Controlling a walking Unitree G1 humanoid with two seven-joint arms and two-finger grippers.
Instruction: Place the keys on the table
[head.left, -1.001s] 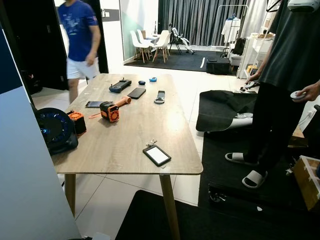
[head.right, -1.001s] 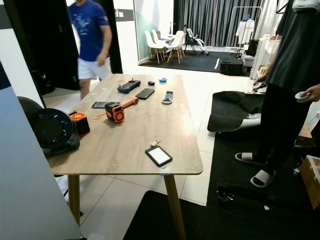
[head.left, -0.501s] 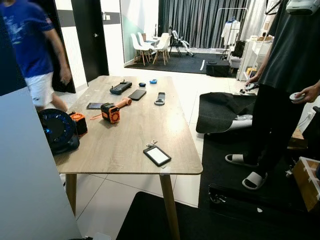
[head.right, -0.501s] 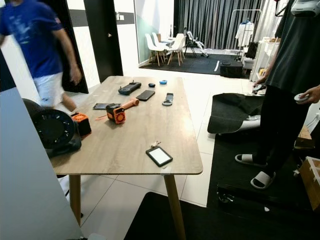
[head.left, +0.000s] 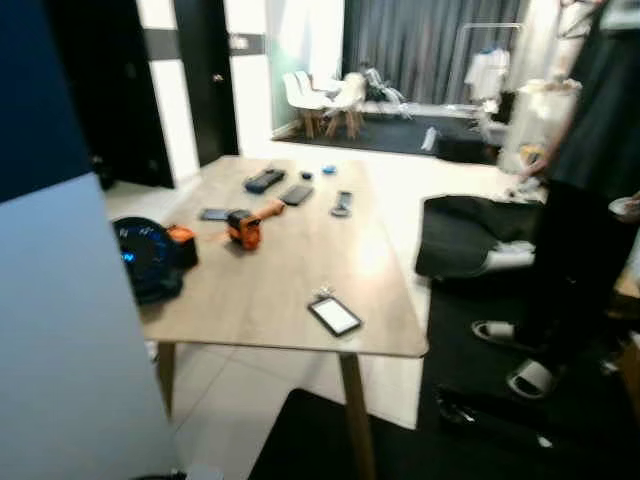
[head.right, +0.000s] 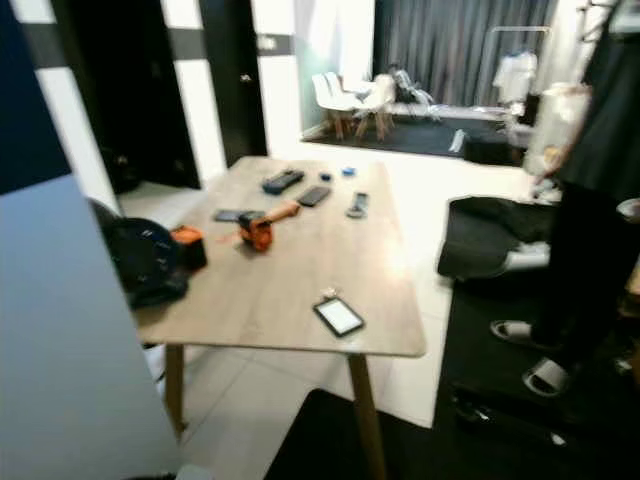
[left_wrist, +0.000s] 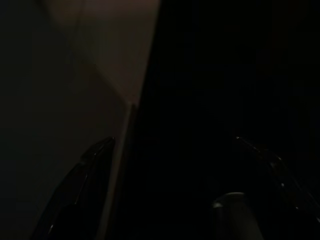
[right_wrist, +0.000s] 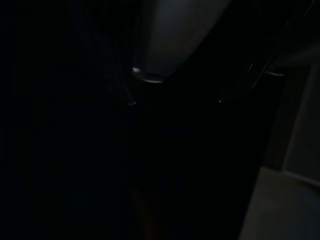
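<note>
keys (head.left: 323, 294) already on the table (head.left: 280, 290), near right, just beside a phone (head.left: 335, 316). task seems done. both grippers moving in dark; fingers: cannot tell.

Your head views are blurred. Pale tiled floor (head.left: 420, 190) runs back to a far room with dark curtains (head.left: 420, 45), white chairs (head.left: 320, 95) on a dark rug (head.left: 395, 135), and a clothes rail (head.left: 490, 60). Black door (head.left: 205, 80) sits between white wall strips (head.left: 172, 100). Near you, on the left, a pale blue-grey panel (head.left: 60, 330) under dark blue. A black mat (head.left: 330, 450) lies underfoot. Wooden tabletop (head.left: 290, 270) on angled legs. Light is bright from the back.
</note>
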